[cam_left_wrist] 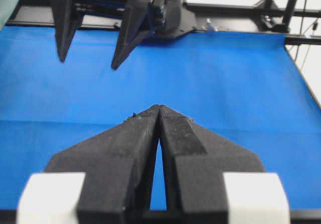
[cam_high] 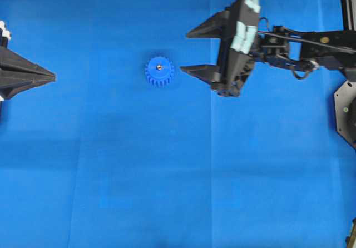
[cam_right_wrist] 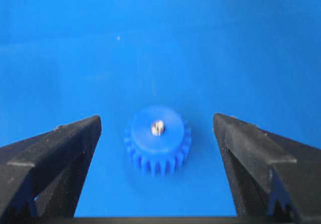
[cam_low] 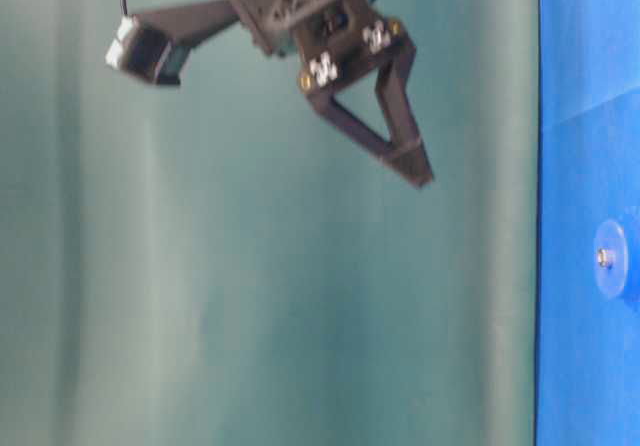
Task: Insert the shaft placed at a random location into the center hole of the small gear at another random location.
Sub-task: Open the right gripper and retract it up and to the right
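Note:
The small gear (cam_high: pixel 159 73) lies flat on the blue mat, bright blue and toothed. The shaft (cam_high: pixel 159 67) stands in its hub as a shiny dot and fills the center hole, so the hole itself is hidden. In the right wrist view the gear (cam_right_wrist: pixel 158 143) with the shaft (cam_right_wrist: pixel 157 127) sits just beyond my right gripper (cam_right_wrist: pixel 156 118), whose fingers stand wide apart and touch nothing. From overhead, the right gripper (cam_high: pixel 186 51) is open just right of the gear. My left gripper (cam_high: pixel 53 77) rests shut and empty at the far left, its tips pressed together (cam_left_wrist: pixel 159 107).
The blue mat (cam_high: pixel 167 175) covers the table, with faint seams. Black frame rails (cam_left_wrist: pixel 241 10) run along its far edge in the left wrist view. The right arm's base plate (cam_high: pixel 346 112) stands at the right edge.

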